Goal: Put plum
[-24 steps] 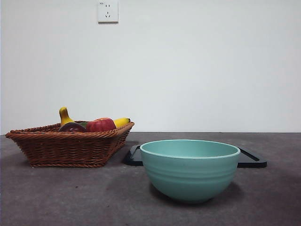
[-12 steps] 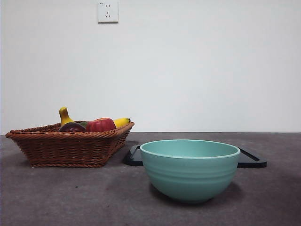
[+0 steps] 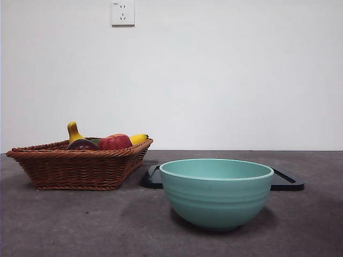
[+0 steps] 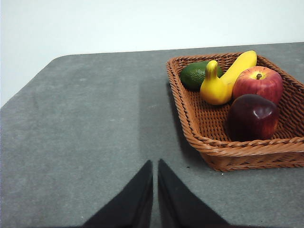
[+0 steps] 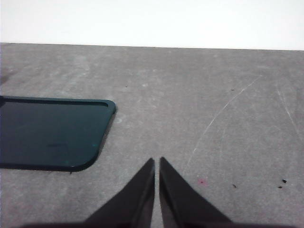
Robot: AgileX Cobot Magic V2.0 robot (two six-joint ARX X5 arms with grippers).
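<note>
- Plum (image 4: 252,117) sits in the woven wicker basket (image 4: 223,154), glossy and dark, touching the red apple (image 4: 258,81).
- Nothing has moved over the last second: the task hasn't started.
- Left gripper (image 4: 155,164) and right gripper (image 5: 157,161) hover with jaws nearly closed, both empty.
- Smooth teal bowl (image 3: 216,193) waits beside a flat dark tray (image 5: 47,133).

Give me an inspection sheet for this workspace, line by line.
Surface: grey table, scratched and specked near the right gripper.
Job's things: plum in the wicker basket, beside the apple.
Clutter: banana and a green fruit in the basket; teal bowl; dark tray behind the bowl.
Grippers: left gripper shut, beside the basket; right gripper shut, near the tray; both hold nothing.
Cables: nothing seen.
Surroundings: white wall, socket.
</note>
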